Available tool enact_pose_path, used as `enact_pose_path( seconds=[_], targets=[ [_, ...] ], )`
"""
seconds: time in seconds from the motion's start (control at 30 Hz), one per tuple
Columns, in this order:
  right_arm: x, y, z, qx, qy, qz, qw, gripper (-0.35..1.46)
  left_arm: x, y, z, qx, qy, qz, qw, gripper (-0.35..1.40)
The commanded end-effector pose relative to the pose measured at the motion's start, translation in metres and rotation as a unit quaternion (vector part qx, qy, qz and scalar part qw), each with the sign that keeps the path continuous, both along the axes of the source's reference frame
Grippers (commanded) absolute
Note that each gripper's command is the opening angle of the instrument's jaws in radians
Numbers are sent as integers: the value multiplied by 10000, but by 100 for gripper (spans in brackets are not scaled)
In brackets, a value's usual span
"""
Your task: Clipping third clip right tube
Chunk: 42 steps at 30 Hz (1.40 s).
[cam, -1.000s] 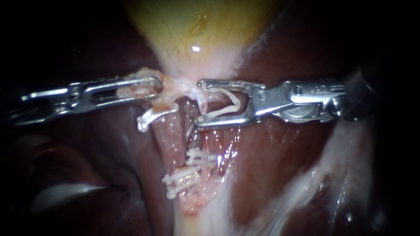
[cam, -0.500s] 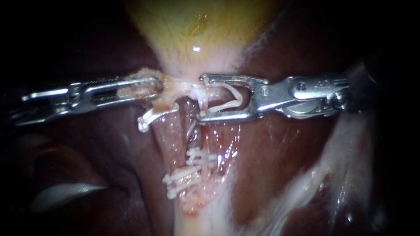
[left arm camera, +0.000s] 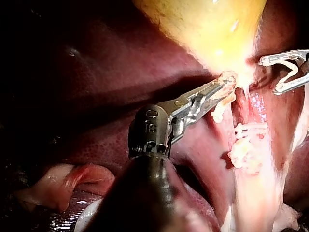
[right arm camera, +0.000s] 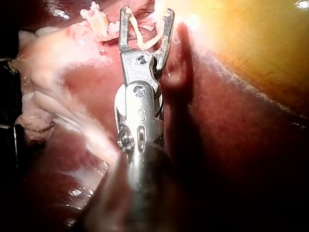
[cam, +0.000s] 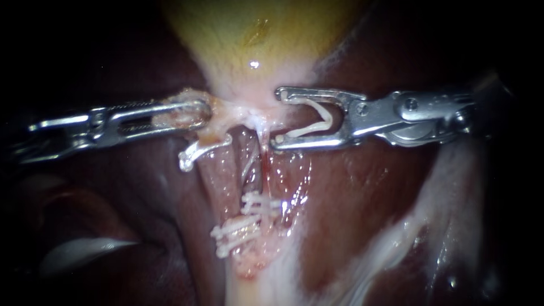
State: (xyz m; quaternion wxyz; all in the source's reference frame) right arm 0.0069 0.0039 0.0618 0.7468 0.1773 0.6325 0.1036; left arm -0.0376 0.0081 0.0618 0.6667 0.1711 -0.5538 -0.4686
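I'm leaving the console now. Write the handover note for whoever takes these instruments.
Left instrument: jaws shut on tissue at the neck of the gallbladder, holding it out sideways.
Right instrument: jaws hold an open white clip. The tips are just beside the right tube, not around it.
Done: placed clips sit lower on the tubes.
Left: pass the jaws around the right tube above those clips, close the clip, then release.

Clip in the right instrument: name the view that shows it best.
Endoscope view: the clip lies side-on between the right instrument's jaws. Right wrist view shows it against pale tissue; left wrist view, small and distant.
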Motion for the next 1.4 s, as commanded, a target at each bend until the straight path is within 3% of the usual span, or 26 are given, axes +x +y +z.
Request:
enact_pose_path(
  seconds=[0.03, 0.2, 0.3, 0.5, 1.0, 1.3, 1.4],
  targets=[
    [-2, -2, -2, -1, 9, -13, 10000, 50, 0, 0, 0, 0, 0, 1, 10000, -35],
    [-8, -11, -11, -6, 44, -37, 10000, 50, 1, 0, 0, 0, -1, 2, 10000, -35],
    [-10, -18, -17, 88, -4, -158, 9998, 50, 1, 0, 0, 0, -1, 2, 10000, -35],
    [-7, -29, -15, 232, -77, -232, 9994, 50, 1, 0, -1, 1, -1, 1, 10000, -35],
    [14, -52, 45, 898, -441, -285, 9946, 50, 1, -1, -3, 3, 1, -1, 10000, -35],
    [22, -50, 65, 1170, -535, -208, 9915, 49, -3, -3, -8, 6, -3, 1, 10000, -35],
    [28, -49, 69, 1449, -588, -127, 9876, 50, -3, -3, -8, 6, -3, 1, 10000, -35]
  ],
)
